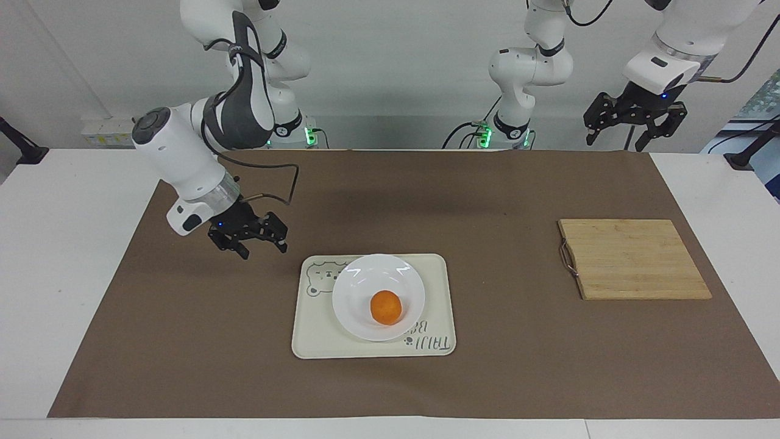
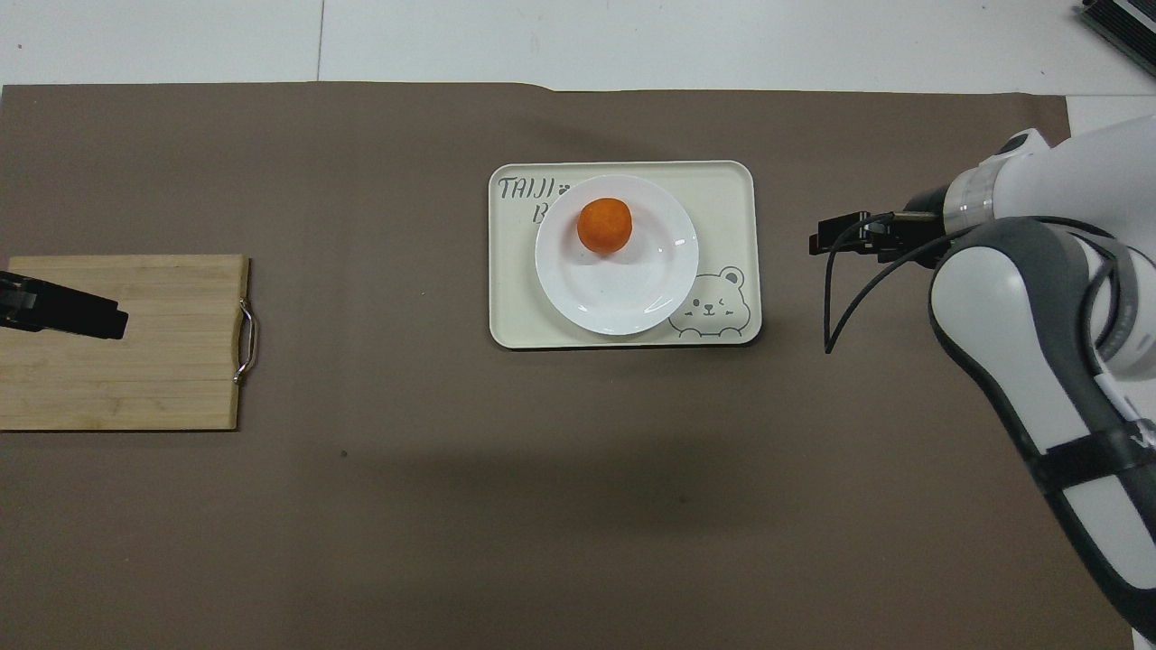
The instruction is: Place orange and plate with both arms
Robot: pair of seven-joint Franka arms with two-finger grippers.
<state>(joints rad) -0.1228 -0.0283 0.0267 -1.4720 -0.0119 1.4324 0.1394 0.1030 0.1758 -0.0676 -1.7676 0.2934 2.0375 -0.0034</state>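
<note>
The white worktop (image 1: pixel 73 256) carries a wide brown mat (image 1: pixel 487 201) that covers most of it; its edges run out of the overhead view on two sides.

The right arm (image 1: pixel 201 158) bends down over the mat at its own end of the worktop, and much of it is cut off at the edge of the overhead view. The left arm (image 1: pixel 670 55) waits raised at the other end, its upper links out of frame.

A bamboo cutting board (image 1: pixel 634 259) with a metal handle lies toward the left arm's end; in the overhead view its outer edge is cut off.

The cream bear-print tray (image 1: pixel 317 335) sits mid-mat, part of its lettering covered by the plate (image 1: pixel 365 286), which rests on it. The orange (image 1: pixel 386 306) lies in the plate, off centre, on the side farther from the robots.

The right gripper (image 1: pixel 262 242) hangs over bare mat beside the tray, touching nothing, its fingers spread apart and empty. The left gripper (image 1: pixel 634 131) hovers high with its fingers apart and nothing in them; from overhead only a dark tip (image 2: pixel 63 311) shows over the cutting board.

A thin black cable (image 1: pixel 286 183) loops from the right wrist.
</note>
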